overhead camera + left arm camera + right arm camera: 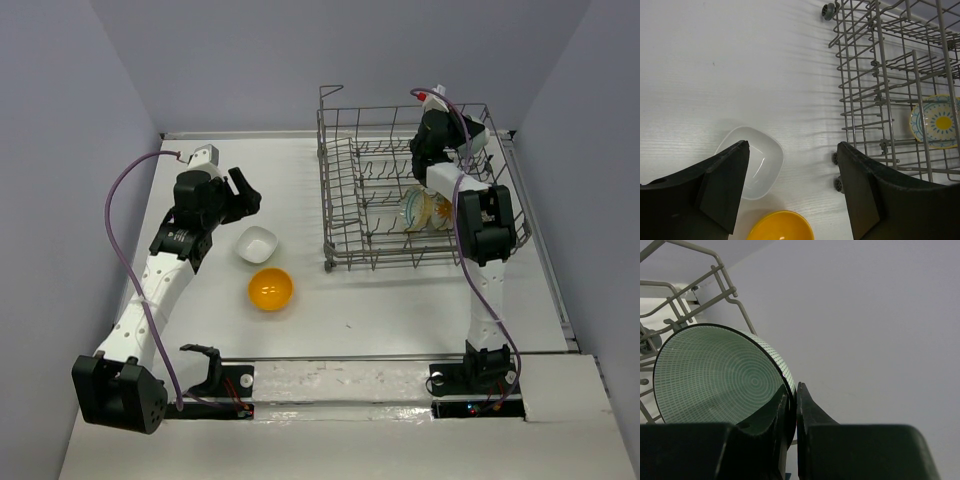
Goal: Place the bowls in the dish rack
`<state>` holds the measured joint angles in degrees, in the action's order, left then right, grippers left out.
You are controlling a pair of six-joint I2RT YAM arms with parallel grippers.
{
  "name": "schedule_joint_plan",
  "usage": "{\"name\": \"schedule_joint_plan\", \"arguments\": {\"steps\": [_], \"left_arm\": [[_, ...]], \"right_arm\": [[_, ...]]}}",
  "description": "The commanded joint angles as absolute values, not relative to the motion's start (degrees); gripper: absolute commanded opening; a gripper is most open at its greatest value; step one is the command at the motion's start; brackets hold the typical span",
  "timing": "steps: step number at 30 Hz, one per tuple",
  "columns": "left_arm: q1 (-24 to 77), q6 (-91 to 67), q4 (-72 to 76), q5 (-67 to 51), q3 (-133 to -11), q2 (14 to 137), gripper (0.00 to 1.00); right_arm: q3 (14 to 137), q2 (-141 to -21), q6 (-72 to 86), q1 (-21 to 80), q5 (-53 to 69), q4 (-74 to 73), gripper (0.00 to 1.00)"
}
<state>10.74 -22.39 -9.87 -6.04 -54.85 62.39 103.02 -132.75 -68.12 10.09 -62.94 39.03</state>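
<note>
A white squarish bowl [256, 243] [752, 160] and an orange-yellow bowl [270, 289] [782, 227] rest on the table, left of the grey wire dish rack [345, 215] [875, 75]. My left gripper [243, 195] [792, 147] hovers open above the table beside the white bowl, holding nothing. In the right wrist view, my right gripper [792, 390] is shut on the rim of a pale teal bowl [715, 375] with a ring pattern, over the rack's far right part. A yellow-and-white patterned bowl [937, 121] [417, 208] stands on edge inside the rack.
A second bowl [441, 210] leans beside the patterned one in the rack, partly hidden by the right arm [480, 215]. The rack's tall wire sides [715, 280] rise near the held bowl. Grey walls enclose the white table [200, 330].
</note>
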Motion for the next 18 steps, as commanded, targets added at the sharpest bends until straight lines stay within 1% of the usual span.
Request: {"name": "schedule_joint_plan", "arguments": {"steps": [1,10,18], "left_arm": [[10.3,-22.5,-7.6,-7.1,-54.3,62.2,0.80],[10.3,-22.5,-7.5,-7.3,-54.2,62.3,0.80],[10.3,-22.6,-7.5,-7.4,-54.2,62.4,0.80]], "right_arm": [[104.2,-133.8,-67.2,9.7,-62.3,44.0,0.01],[104.3,-135.4,-67.6,9.7,-62.3,44.4,0.01],[105.1,-136.7,-68.4,10.2,-62.4,45.6,0.04]]}}
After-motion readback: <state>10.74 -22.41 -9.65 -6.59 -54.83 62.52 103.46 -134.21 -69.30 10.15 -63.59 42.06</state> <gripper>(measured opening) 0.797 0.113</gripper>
